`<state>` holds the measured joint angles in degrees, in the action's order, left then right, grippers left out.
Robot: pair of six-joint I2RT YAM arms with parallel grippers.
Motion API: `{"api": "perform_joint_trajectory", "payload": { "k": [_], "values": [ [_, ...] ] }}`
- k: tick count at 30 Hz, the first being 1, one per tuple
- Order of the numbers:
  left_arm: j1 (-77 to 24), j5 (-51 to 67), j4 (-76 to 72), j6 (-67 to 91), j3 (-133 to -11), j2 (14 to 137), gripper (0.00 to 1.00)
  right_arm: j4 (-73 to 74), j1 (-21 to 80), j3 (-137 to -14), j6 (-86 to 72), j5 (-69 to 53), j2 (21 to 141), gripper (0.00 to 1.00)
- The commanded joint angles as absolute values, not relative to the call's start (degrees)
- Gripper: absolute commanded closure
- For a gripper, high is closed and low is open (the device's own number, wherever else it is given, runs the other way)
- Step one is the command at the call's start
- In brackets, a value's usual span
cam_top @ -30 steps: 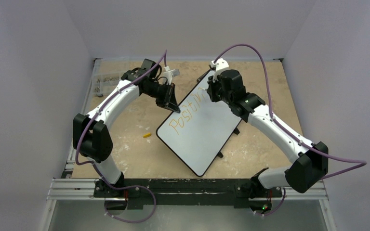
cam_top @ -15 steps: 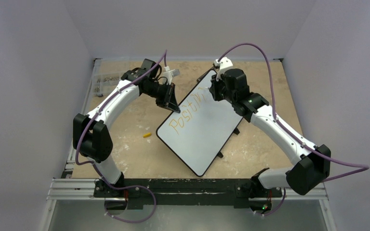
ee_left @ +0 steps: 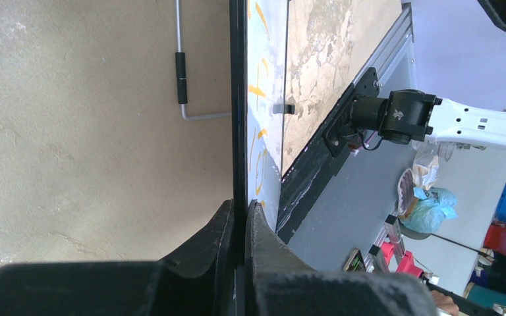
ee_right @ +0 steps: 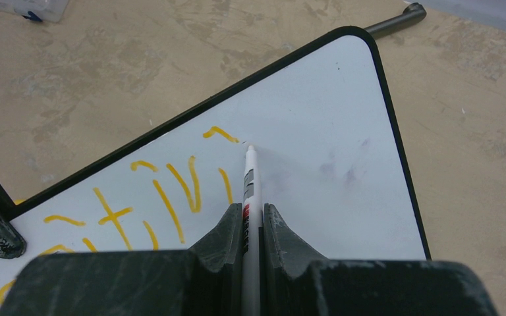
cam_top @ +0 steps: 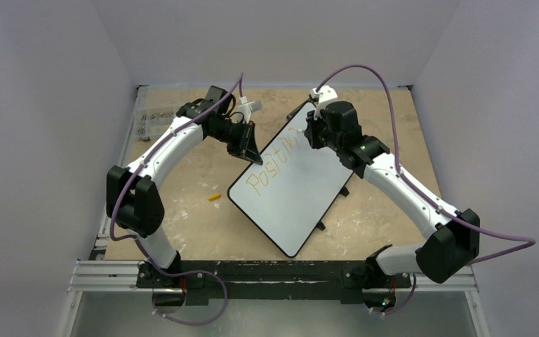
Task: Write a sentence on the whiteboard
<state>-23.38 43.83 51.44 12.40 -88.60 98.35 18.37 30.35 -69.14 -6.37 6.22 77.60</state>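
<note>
The whiteboard [cam_top: 291, 193] lies askew in the middle of the table, its top line of orange-yellow lettering [cam_top: 272, 163] reading roughly "Positiv". My left gripper [cam_top: 250, 152] is shut on the board's black frame [ee_left: 238, 99] at its left edge, one finger on each side [ee_left: 239, 209]. My right gripper [cam_top: 313, 135] is shut on a white marker [ee_right: 249, 187]. The marker's tip rests on the white surface [ee_right: 323, 164] just right of the last yellow stroke [ee_right: 221, 133], near the board's far corner.
A small yellow cap [cam_top: 214, 197] lies on the table left of the board. The board's black feet [cam_top: 321, 226] stick out on its right side, and a metal leg [ee_left: 182, 66] shows beneath. Clear plastic items [cam_top: 151, 116] sit at the back left.
My right gripper has shifted slightly to the right with the marker, along the top line. The left gripper and the board have not moved.
</note>
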Motion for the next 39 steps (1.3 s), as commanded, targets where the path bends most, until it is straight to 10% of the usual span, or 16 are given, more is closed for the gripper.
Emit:
{"api": "perform_joint_trajectory", "payload": {
  "k": [1,39],
  "values": [
    [-24.37,43.33,51.15,10.20,-88.86,96.77,1.00,16.07,29.88,-68.94,-5.92,5.28,78.10,1.00],
    [-24.43,43.31,51.26,10.11,-88.98,96.95,1.00,14.95,27.69,-73.24,-7.32,0.19,79.41,1.00]
  ]
}}
